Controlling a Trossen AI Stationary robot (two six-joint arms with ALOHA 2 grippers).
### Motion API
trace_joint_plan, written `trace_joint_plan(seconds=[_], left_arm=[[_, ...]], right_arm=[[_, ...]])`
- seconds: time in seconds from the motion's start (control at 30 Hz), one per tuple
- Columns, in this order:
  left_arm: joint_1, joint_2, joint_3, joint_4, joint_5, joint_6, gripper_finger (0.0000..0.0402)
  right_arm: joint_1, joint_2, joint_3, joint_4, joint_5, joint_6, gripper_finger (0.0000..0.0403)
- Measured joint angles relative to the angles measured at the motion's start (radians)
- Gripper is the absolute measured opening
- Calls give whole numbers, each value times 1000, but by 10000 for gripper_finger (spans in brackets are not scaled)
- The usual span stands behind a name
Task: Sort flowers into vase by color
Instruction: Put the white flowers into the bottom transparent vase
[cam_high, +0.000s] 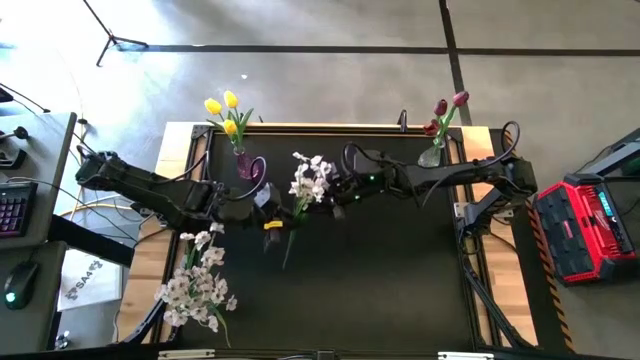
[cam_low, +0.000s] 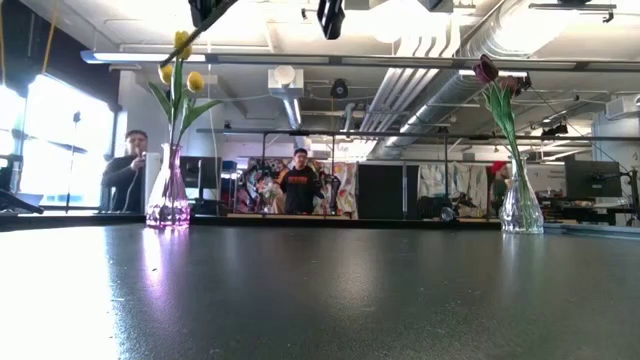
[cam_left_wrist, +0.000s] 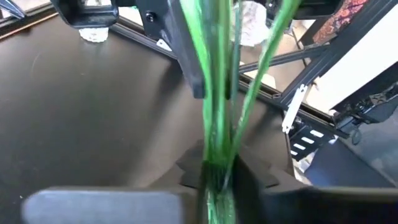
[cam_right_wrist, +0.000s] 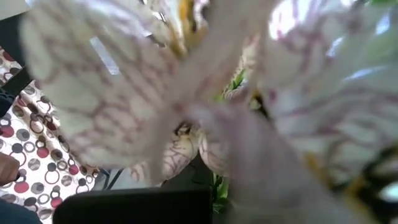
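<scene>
A spray of small white blossoms (cam_high: 310, 180) on green stems is held up over the table's middle between both grippers. My left gripper (cam_high: 268, 218) is shut on its lower stems. My right gripper (cam_high: 328, 193) is shut on the stems just under the blossoms, which fill the right wrist view (cam_right_wrist: 205, 93). A purple vase (cam_high: 243, 163) with yellow tulips (cam_high: 225, 108) stands at the far left, seen also in the low view (cam_low: 168, 200). A clear vase (cam_high: 432, 155) with dark red tulips (cam_high: 446, 108) stands at the far right (cam_low: 520, 208). A second white spray (cam_high: 200, 285) lies flat near the near-left edge. My left gripper (cam_left_wrist: 219, 180) pinches the bundle of green stems (cam_left_wrist: 214, 149) between its two fingers, low on the spray. The fingers lie across the stems, and the spray is lifted clear of the table. The stem ends trail toward the near edge (cam_high: 289, 250). My right gripper pinches the same stems higher up (cam_left_wrist: 212, 68), with a dark finger (cam_left_wrist: 186, 50) on either side of them, just below the blossoms. It comes in level from the table's right. In its own wrist view the blossoms hide the place of contact.
The black tabletop (cam_high: 400, 270) is bare at the middle and right. A red case (cam_high: 590, 225) stands off the table's right side, and a keyboard and mouse (cam_high: 20, 285) sit on a desk to the left. People (cam_low: 300, 180) stand in the room beyond the far edge.
</scene>
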Motion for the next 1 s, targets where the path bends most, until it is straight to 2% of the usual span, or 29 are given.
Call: trace_joint_plan(seconds=[0.1,0.27,0.43,0.57,0.7,0.9,1.0], left_arm=[[4,0,0,-1,3,44,10],[4,0,1,1,1,79,5],[4,-46,2,-46,-35,73,3],[-3,-150,4,-142,-50,75,1],[-43,-295,5,-267,-59,147,1],[-146,-535,5,-407,-61,303,1],[-201,-637,5,-460,-18,357,0]], right_arm=[[0,0,0,0,-3,1,0],[0,-1,0,2,-2,28,7],[-2,-8,0,2,69,37,64],[-6,-28,0,4,190,69,125],[-14,-39,0,-32,302,171,167],[-12,-18,0,-179,420,278,184],[-2,5,0,-248,471,362,183]])
